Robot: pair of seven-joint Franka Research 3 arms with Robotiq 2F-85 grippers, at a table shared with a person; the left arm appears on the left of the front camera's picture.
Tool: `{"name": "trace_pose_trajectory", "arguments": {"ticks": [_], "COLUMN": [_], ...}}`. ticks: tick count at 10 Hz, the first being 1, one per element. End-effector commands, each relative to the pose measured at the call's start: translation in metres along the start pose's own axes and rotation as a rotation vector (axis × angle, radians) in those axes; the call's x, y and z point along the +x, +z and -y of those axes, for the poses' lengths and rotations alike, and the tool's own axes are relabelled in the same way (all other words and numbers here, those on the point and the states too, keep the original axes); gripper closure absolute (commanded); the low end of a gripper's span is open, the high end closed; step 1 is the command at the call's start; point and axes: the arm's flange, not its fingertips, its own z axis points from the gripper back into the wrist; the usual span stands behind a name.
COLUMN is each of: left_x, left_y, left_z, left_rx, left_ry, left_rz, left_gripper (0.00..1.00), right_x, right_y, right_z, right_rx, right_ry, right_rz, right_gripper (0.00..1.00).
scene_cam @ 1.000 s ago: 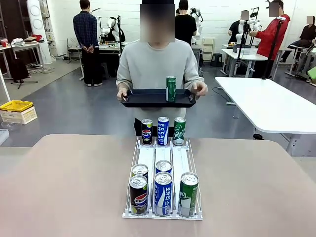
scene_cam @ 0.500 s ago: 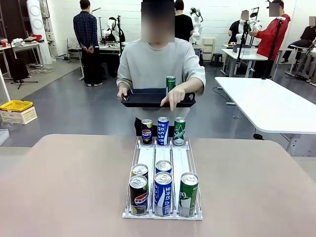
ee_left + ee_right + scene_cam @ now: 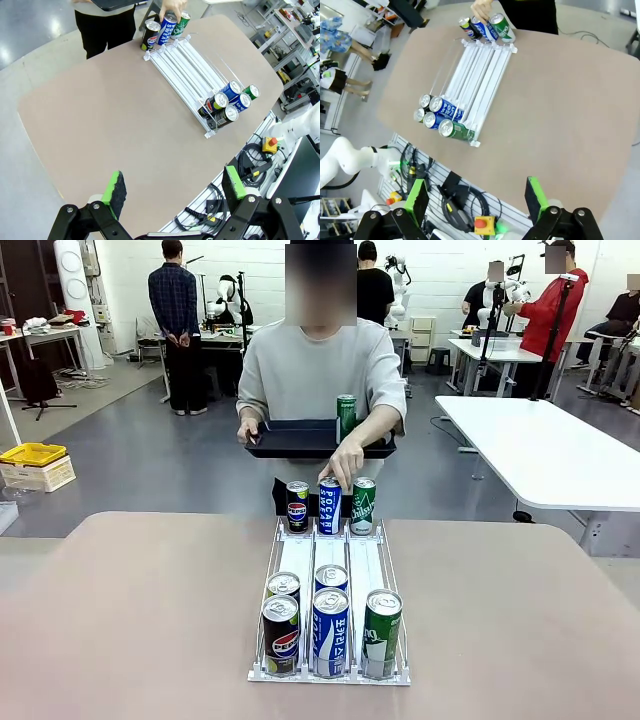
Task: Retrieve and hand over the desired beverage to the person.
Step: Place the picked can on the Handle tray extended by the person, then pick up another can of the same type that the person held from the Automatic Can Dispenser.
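front view: the person (image 3: 320, 370) stands at 12 o'clock of the table (image 3: 130, 620), with one hand holding the tray (image 3: 290, 440), on which a green can (image 3: 346, 418) stands. the other hand (image 3: 348, 462) was on the tray's edge a second ago and pointing down off it half a second ago. it has now come down onto the top of the far blue can (image 3: 330, 506), the middle of three cans at the 12 o'clock end of the rack (image 3: 300, 560). i read that as the choice being made: the blue drink is the one wanted. the near blue cans (image 3: 331, 632) sit in the middle lane at the rack's 6 o'clock end, unmoved, with a cola can (image 3: 281, 638) just beside the front one. left wrist view: the left gripper (image 3: 175, 185) hangs high over the table with its jaws wide apart and empty. the hand (image 3: 170, 6) and the far blue can (image 3: 167, 26) are at 12 o'clock, and the near blue cans (image 3: 243, 101) are toward 3 o'clock. right wrist view: the right gripper (image 3: 476, 196) is likewise spread and holds nothing, well apart from the rack. the hand (image 3: 481, 9) is at 12 o'clock and the near blue cans (image 3: 449, 107) are at about 10 o'clock. retrieval has not begun, and the likely next step is for one arm to descend on the front blue can. its neighbours stand close on both sides, so the fingers have little room there.
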Motion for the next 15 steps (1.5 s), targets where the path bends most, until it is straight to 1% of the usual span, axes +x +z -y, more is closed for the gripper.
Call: {"name": "trace_pose_trajectory", "arguments": {"ticks": [1, 15], "left_x": [-0.0009, -0.0009], "left_y": [0.0019, 0.0019], "left_z": [-0.0007, -0.0007], "left_rx": [-0.011, -0.011], "left_ry": [-0.011, -0.011], "left_rz": [0.001, 0.001], "left_gripper": [0.0, 0.0], "right_x": [0.0014, 0.0014], "right_y": [-0.001, -0.001], "right_z": [-0.0011, -0.0011], "right_rx": [0.018, 0.018], "right_ry": [0.0, 0.0], "right_rz": [0.002, 0.002], "right_gripper": [0.0, 0.0]}}
